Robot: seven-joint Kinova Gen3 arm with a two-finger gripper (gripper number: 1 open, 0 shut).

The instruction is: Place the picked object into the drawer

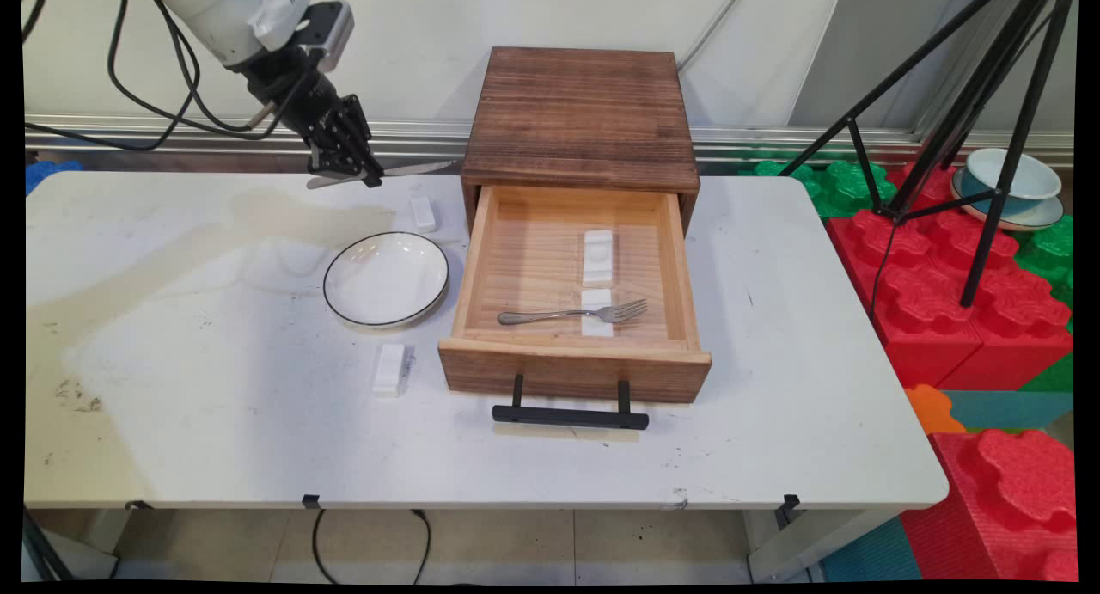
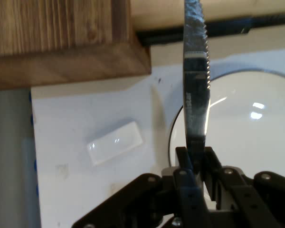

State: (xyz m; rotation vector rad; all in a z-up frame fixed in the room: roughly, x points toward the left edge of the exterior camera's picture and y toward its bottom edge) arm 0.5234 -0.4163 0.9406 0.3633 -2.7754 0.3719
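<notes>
One knife (image 1: 404, 171) is what your gripper (image 1: 348, 160) has right now, fingers clamped on the handle end, held up above the table's (image 1: 215, 422) far edge, left of the wooden drawer box (image 1: 580, 117). In the hand view the serrated blade (image 2: 195, 71) sticks straight out from between the fingers (image 2: 183, 159), but its long axis runs across the gripper's own line. In the main view that puts the blade roughly level, tip pointing right toward the box.

Just below and a bit toward the near edge sits the white plate (image 1: 387, 278), black rim, nothing in it. A small white block (image 1: 423, 212) lies between plate and far edge, right beside the box; another white block (image 1: 391, 369) is near the drawer's front left corner.

The drawer (image 1: 571, 362) is pulled open toward the near edge, with a fork (image 1: 571, 314) lying crosswise on the drawer floor over a white block, tines right. So plate is closest to you, drawer further right.
</notes>
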